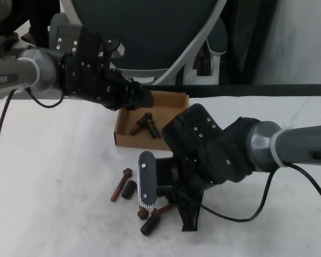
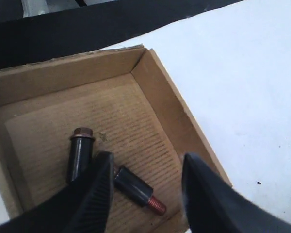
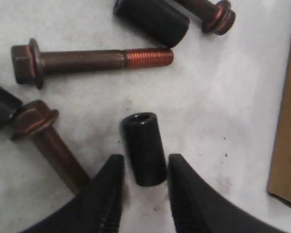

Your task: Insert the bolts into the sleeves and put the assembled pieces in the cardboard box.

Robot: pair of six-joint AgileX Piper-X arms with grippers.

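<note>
The cardboard box (image 1: 171, 101) (image 2: 169, 102) stands at the back of the bench. Two bolts in black sleeves lie in it, one (image 2: 80, 153) beside the other (image 2: 136, 188); they also show from above (image 1: 144, 124). My left gripper (image 2: 148, 162) (image 1: 142, 99) hangs open and empty over the box. My right gripper (image 3: 144, 162) (image 1: 168, 201) is down at the bench, open, a finger close on each side of a loose black sleeve (image 3: 144, 148) that lies flat. Around it lie a bare bolt (image 3: 87, 60), a second sleeve (image 3: 153, 19) and two more bolts (image 3: 208, 12) (image 3: 48, 141).
A loose bolt (image 1: 119, 184) and sleeve (image 1: 129, 189) lie left of the right gripper, and another bolt with a sleeve (image 1: 152, 219) lies nearer the front. The box's edge (image 3: 286, 145) is close to the right gripper. A chair (image 1: 166, 37) stands behind the bench.
</note>
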